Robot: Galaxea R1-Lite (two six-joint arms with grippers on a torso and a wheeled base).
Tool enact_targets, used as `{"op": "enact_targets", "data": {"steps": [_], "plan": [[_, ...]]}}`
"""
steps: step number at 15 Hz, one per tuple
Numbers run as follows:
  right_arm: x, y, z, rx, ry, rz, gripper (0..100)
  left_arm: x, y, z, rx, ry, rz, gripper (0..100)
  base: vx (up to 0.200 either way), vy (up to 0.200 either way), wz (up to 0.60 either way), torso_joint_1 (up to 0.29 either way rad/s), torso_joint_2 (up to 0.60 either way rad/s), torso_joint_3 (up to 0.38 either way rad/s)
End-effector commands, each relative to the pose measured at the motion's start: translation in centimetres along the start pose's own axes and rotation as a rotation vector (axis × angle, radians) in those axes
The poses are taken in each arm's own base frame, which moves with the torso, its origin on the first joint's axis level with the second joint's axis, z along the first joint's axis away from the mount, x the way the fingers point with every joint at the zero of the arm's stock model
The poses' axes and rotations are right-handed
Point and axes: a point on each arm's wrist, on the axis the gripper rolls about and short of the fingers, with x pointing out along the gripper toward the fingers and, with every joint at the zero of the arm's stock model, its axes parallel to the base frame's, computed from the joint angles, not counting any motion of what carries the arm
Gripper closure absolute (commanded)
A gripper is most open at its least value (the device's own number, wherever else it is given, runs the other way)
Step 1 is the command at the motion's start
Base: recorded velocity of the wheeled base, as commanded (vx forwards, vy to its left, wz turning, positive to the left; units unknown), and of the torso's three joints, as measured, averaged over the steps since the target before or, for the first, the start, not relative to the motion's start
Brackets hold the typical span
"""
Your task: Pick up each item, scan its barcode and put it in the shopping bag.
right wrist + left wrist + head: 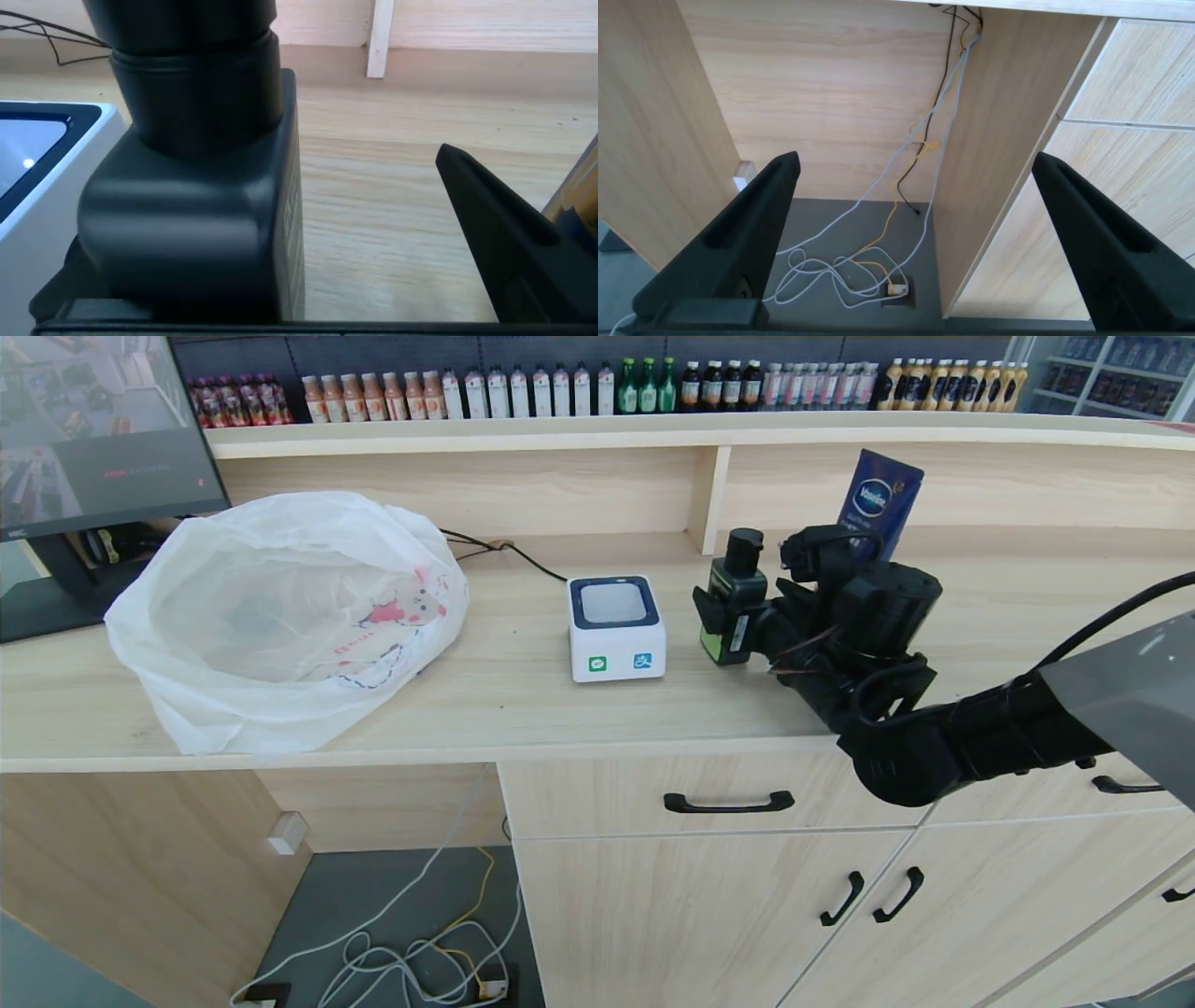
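A dark bottle (pixel 733 602) with a black cap and a green label stands upright just right of the white scanner (pixel 616 627). My right gripper (pixel 738 616) is open around the bottle (pixel 196 187). The bottle sits close against one finger, and a wide gap separates it from the other finger (pixel 486 215). The scanner's corner (pixel 28 149) lies just left of the bottle. The white plastic shopping bag (pixel 280 616) lies open-mouthed on the counter's left part. My left gripper (pixel 915 168) hangs open below the counter, with nothing between its fingers.
A blue tube (pixel 879 499) stands upright on the counter behind the right arm. A monitor (pixel 93 429) stands at the far left. A cable (pixel 504 551) runs along the counter behind the bag. Loose cables (pixel 850 271) lie on the floor under the counter.
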Motion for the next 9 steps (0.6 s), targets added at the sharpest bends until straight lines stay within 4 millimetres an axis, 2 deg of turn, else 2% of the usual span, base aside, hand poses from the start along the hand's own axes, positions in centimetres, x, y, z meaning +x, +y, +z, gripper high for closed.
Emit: {"op": "enact_targets", "data": {"steps": [1,2,3,9], "plan": [[0.01,-0.02,0.05,0.000,-0.002,-0.001,0,0.00,0.00,0.00,0.000,0.000,0.002,0,0.000,0.000,0.00,0.000,0.00,0.000],[0.02,-0.01,-0.02,0.000,0.000,-0.001,0,0.00,0.00,0.00,0.000,0.000,0.000,0,0.000,0.000,0.00,0.000,0.00,0.000],[-0.01,-0.02,-0.10,-0.001,0.003,-0.002,100,0.00,0.00,0.00,0.000,0.000,0.002,0,0.000,0.000,0.00,0.000,0.00,0.000],[-0.24,-0.18,-0.43,-0.004,0.018,-0.003,100,0.00,0.00,0.00,0.000,0.000,0.000,0,0.000,0.000,0.00,0.000,0.00,0.000]]}}
